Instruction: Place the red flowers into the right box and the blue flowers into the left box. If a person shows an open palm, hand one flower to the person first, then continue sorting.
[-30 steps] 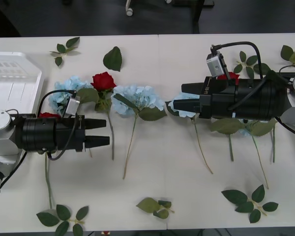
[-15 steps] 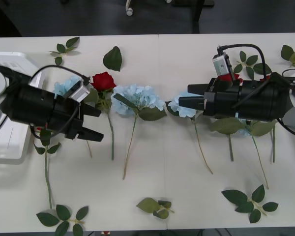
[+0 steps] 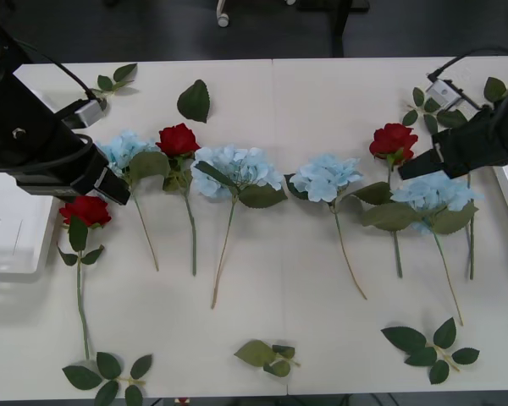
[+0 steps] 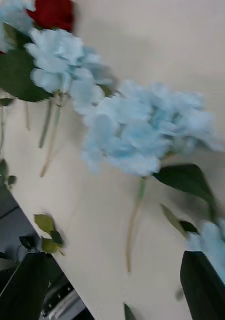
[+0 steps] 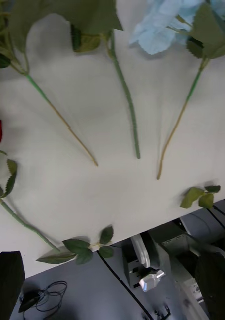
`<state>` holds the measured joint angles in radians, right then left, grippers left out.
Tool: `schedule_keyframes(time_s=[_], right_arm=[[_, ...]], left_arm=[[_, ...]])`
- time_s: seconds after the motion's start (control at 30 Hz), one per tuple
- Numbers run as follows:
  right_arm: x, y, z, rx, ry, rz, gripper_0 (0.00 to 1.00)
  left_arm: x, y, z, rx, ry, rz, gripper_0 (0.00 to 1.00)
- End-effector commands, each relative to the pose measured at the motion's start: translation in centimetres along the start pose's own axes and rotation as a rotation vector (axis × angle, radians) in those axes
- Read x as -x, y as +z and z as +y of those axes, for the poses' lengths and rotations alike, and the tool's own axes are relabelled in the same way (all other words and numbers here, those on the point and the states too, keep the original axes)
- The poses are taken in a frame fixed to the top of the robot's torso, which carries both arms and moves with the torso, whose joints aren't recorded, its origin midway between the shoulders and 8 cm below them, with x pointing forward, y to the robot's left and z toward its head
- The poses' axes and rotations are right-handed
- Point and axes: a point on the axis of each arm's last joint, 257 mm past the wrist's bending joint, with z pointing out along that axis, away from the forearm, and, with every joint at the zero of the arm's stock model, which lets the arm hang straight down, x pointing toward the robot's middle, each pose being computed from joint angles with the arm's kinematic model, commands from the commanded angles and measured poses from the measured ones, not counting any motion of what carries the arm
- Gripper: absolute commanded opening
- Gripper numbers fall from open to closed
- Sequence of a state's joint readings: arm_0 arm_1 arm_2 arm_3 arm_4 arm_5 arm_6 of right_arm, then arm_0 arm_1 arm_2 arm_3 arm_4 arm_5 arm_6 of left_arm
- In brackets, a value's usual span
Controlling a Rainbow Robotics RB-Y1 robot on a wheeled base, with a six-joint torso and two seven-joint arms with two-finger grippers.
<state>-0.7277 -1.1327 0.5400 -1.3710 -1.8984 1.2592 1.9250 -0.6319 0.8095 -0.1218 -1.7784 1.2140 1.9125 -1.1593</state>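
Both hands are spread wide and holding nothing: left hand [image 3: 110,184] near the tabletop's [image 3: 322,93] left edge, right hand [image 3: 419,163] near its right edge. Roses [image 3: 178,139] and hydrangeas [image 3: 237,167] lie in a row between them.

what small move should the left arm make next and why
Probably lower the left gripper onto the deep-red rose just below it. Both fingers stand apart and hold nothing. That rose lies loose on the white table, beside the white plastic tray; no open palm shows.

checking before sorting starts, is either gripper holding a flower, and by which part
Nothing is held. The left gripper and right gripper are both open above the table.
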Motion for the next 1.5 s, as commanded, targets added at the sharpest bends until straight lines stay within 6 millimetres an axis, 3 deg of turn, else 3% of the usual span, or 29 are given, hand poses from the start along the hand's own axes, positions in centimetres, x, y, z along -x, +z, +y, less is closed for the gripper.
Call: schedule_keyframes(time_s=[0.03,0.17,0.4,0.53,0.67,0.87,1.0,1.23,1.5], right_arm=[[1.2,-6.6,-5.6,-0.220,0.045,-0.023,0.77],[-0.4,-7.8,-10.7,-0.378,0.064,0.005,0.76],[-2.6,-7.5,-16.7,-0.550,0.122,0.035,0.77],[-4.0,-5.6,-19.3,-0.586,0.188,0.025,0.76],[-4.2,-2.8,-21.4,-0.614,0.222,-0.022,0.77],[-3.5,0.4,-22.6,-0.629,0.241,-0.094,0.76],[-3.1,0.2,-23.9,-0.696,0.214,-0.109,0.77],[-3.6,-0.1,-25.1,-0.745,0.213,-0.110,0.76],[-4.1,1.2,-25.3,-0.751,0.212,-0.098,0.76]], left_arm=[[-2.7,-0.4,6.4,0.166,-0.288,0.012,1.00],[-6.5,1.0,10.8,0.278,-0.387,0.023,1.00],[-8.9,3.9,14.3,0.351,-0.412,-0.110,1.00],[-9.7,6.1,15.0,0.343,-0.435,-0.147,1.00],[-10.3,7.9,14.9,0.363,-0.440,-0.147,1.00],[-9.4,10.4,14.3,0.414,-0.459,-0.200,1.00],[-8.4,12.5,13.0,0.439,-0.467,-0.257,1.00],[-7.8,14.6,11.6,0.458,-0.511,-0.311,1.00],[-6.5,16.6,12.5,0.423,-0.516,-0.337,1.00]])
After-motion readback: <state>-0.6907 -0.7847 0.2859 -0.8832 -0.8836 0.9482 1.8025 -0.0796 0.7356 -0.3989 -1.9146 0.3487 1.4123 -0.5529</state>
